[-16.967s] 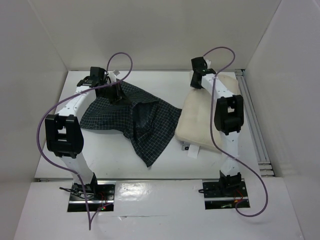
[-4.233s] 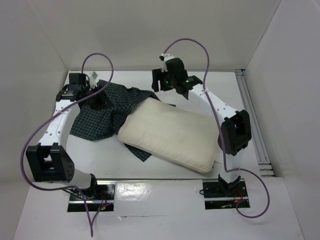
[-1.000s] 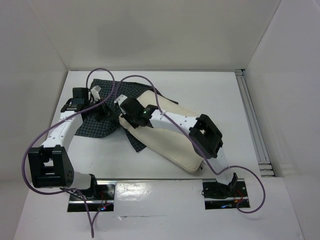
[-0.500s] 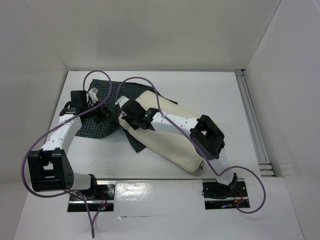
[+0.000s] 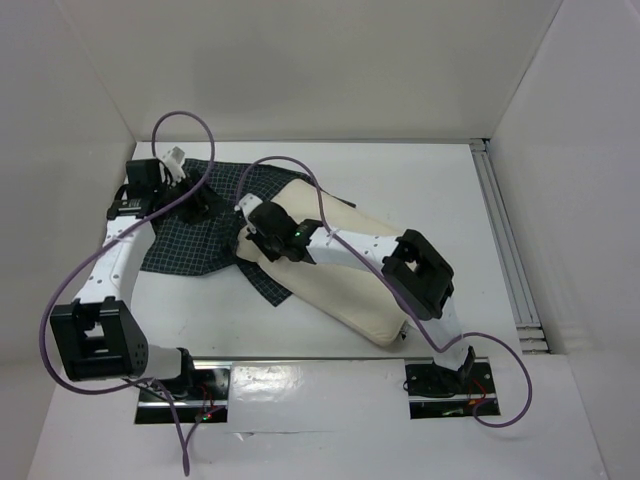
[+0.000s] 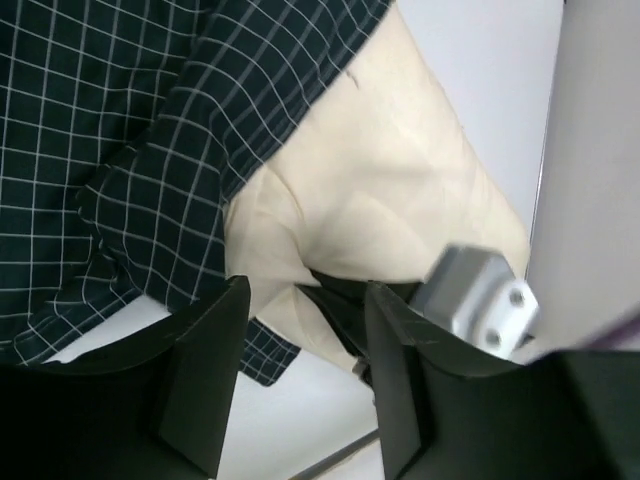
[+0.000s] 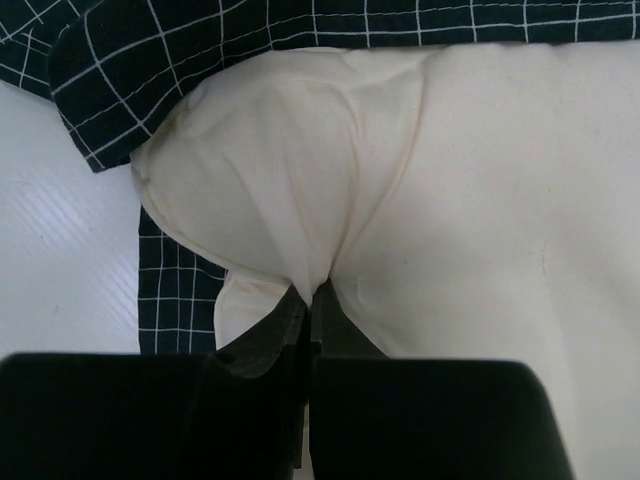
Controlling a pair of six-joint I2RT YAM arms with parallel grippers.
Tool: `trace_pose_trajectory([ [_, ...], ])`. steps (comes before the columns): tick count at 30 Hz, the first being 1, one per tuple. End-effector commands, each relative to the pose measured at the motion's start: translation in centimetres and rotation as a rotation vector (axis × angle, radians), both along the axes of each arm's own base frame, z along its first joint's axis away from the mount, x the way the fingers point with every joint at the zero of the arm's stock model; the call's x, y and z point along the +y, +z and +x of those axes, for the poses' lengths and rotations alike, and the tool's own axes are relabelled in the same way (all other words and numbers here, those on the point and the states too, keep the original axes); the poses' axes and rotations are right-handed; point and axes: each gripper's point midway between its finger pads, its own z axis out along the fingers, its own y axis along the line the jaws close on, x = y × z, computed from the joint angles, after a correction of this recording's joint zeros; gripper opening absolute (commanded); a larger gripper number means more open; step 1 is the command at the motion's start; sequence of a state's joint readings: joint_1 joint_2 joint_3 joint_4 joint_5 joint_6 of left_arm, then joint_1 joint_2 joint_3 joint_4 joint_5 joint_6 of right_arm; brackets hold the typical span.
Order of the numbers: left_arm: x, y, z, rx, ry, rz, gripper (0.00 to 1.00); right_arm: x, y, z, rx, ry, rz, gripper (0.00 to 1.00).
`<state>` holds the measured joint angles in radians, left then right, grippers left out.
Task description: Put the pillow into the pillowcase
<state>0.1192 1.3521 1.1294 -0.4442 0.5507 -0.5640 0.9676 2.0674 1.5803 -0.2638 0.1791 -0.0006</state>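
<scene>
The cream pillow [image 5: 350, 285] lies slantwise in the middle of the table, its left end resting on the dark checked pillowcase [image 5: 185, 245] spread at the left. My right gripper [image 5: 247, 240] is shut on a pinch of cloth at the pillow's left corner [image 7: 312, 292]; the pillow [image 7: 480, 180] fills that view, with the pillowcase [image 7: 200, 50] above and beside it. My left gripper [image 5: 197, 207] hovers over the pillowcase near its back edge. In the left wrist view its gripper [image 6: 300, 390] is open with nothing between the fingers, above the pillowcase [image 6: 120, 130] and the pillow [image 6: 400, 200].
White walls close in the table at the back and both sides. A metal rail [image 5: 505, 240] runs along the right edge. Purple cables loop over both arms [image 5: 185, 125]. The right arm stretches across the pillow [image 5: 360, 250].
My left gripper has opened, let go of the pillowcase and drawn back toward the far left. The right gripper keeps its pinch on the pillow corner, nearly still.
</scene>
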Motion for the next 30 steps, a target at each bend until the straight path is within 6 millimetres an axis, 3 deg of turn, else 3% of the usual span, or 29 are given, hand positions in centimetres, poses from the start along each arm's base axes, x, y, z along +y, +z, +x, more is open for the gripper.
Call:
trace_pose_trajectory([
  [1, 0.8, -2.1, 2.0, 0.032, -0.005, 0.078, 0.64, -1.8, 0.4, -0.2, 0.012, -0.014, -0.024, 0.0],
  [2, 0.6, -2.1, 2.5, 0.039, -0.025, 0.103, 0.67, -1.9, 0.2, -0.3, 0.011, -0.014, -0.022, 0.0],
  [5, 0.1, -4.9, 3.0, 0.128, -0.04, 0.162, 0.67, -2.1, 0.4, -0.1, 0.011, -0.016, -0.011, 0.0],
  [6, 0.1, -5.7, 2.9, 0.148, -0.044, 0.184, 0.63, -2.2, 0.4, 0.1, 0.005, -0.024, -0.015, 0.0],
  [8, -0.6, -5.9, 2.9, 0.162, -0.046, 0.207, 0.56, -2.3, 0.4, 0.1, 0.005, -0.024, -0.015, 0.0],
  [17, -1.4, -8.7, 3.2, 0.262, -0.051, 0.271, 0.52, -2.4, 0.9, 0.3, 0.009, -0.033, 0.001, 0.0],
  [18, -1.6, -8.7, 3.1, 0.261, -0.059, 0.262, 0.47, -2.4, 0.9, 0.3, 0.009, -0.033, 0.001, 0.0],
  [21, -2.0, -8.2, 3.6, 0.253, -0.068, 0.236, 0.0, -2.2, 0.8, 0.5, 0.008, -0.033, 0.002, 0.0],
  [26, -2.8, -5.7, 4.2, 0.189, -0.09, 0.201, 0.0, -2.0, 1.2, 0.6, 0.003, -0.033, 0.01, 0.0],
  [30, -3.8, -1.8, 3.5, 0.084, -0.143, 0.082, 0.0, -2.3, 1.7, 1.3, -0.014, -0.044, 0.009, 0.0],
])
